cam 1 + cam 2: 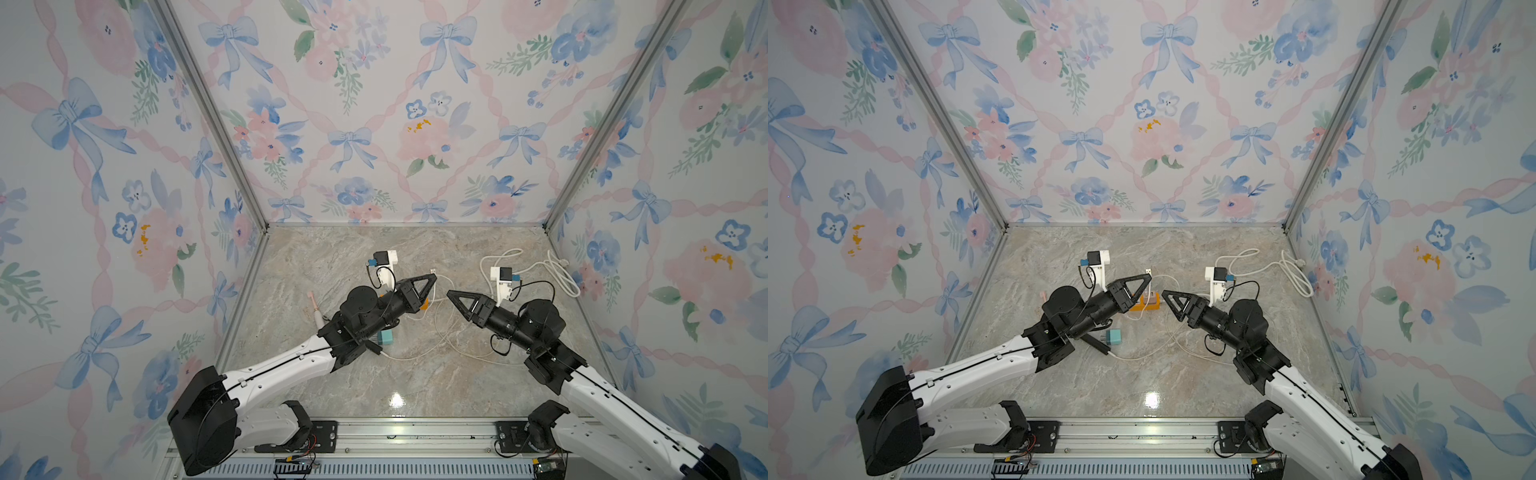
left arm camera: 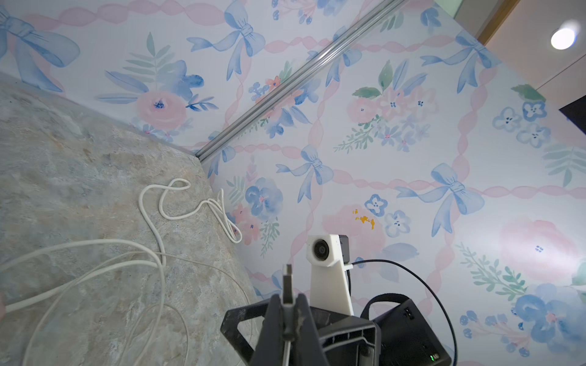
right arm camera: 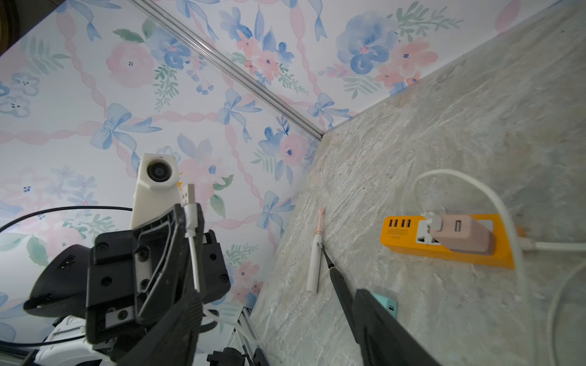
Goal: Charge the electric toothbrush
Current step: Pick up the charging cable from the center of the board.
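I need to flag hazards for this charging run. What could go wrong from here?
1. The left gripper holds the USB plug only by its neck; it might twist or slip when pushed into the pink adapter.
2. Loose loops of cable lie on the table near the open right gripper, which could snag them.

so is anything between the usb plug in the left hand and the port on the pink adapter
Nothing visible. The left hand holds the usb plug above the table; the pink adapter on the orange power strip shows its port uncovered. A white cord arcs beside it, not across the port.
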You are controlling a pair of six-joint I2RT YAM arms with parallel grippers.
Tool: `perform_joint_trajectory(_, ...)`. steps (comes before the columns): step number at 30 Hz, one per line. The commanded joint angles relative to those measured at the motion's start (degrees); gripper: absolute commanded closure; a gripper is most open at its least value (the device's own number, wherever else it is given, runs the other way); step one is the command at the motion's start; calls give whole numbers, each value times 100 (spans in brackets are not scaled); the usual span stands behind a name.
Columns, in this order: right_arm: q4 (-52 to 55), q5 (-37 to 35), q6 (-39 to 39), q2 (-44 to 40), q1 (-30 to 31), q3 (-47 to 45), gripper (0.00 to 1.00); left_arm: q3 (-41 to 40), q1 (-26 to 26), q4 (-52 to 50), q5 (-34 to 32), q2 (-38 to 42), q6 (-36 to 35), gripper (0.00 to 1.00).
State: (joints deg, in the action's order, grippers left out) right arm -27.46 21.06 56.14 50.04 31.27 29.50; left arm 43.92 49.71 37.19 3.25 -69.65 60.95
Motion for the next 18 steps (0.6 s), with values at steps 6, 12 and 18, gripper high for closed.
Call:
perform_joint_trajectory(6, -3844, -165, 1628, 1164, 129, 69, 59, -258, -14, 1730, -10, -116, 997, 100)
perform_joint_trajectory(12, -4148, 148, 1807, 1540, 388, 207, 56, -314, -14, 1888, -193, -82, 914, 100)
perform_joint_trajectory(18, -4238, 241, 1795, 1773, 677, 484, 60, -323, -10, 1897, -237, -111, 936, 100)
